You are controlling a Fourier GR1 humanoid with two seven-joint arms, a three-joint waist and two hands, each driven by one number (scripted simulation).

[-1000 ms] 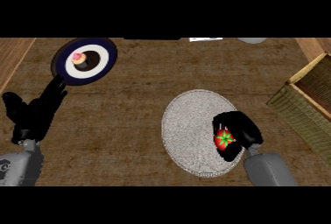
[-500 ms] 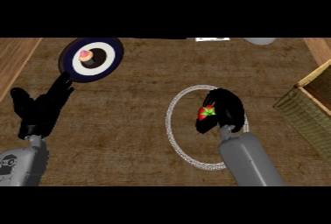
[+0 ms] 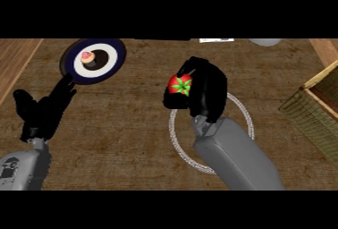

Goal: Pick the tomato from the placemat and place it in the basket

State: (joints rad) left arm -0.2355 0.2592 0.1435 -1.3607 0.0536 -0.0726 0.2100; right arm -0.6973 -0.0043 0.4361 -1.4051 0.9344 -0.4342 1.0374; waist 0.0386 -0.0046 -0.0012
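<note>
The right hand point(image 3: 201, 91) holds the tomato point(image 3: 180, 85); its fingers are curled around the red fruit, and only the green star-shaped top and part of the red skin are visible. The tomato is above the far rim of the placemat point(image 3: 177, 138), which shows here as a pale ring, partly hidden under the grey forearm. The basket point(image 3: 315, 112) stands at the right edge of the view, well apart from the hand, and brown tabletop point(image 3: 125, 134) lies open between them. The left hand point(image 3: 43, 112) rests near the left edge, with the fingers straight and apart. Just beyond its fingertips lies a dark plate point(image 3: 94, 60) with a white ring around a dark centre and a small pink thing on it. At the far edge, a white object and a grey one are partly visible.
</note>
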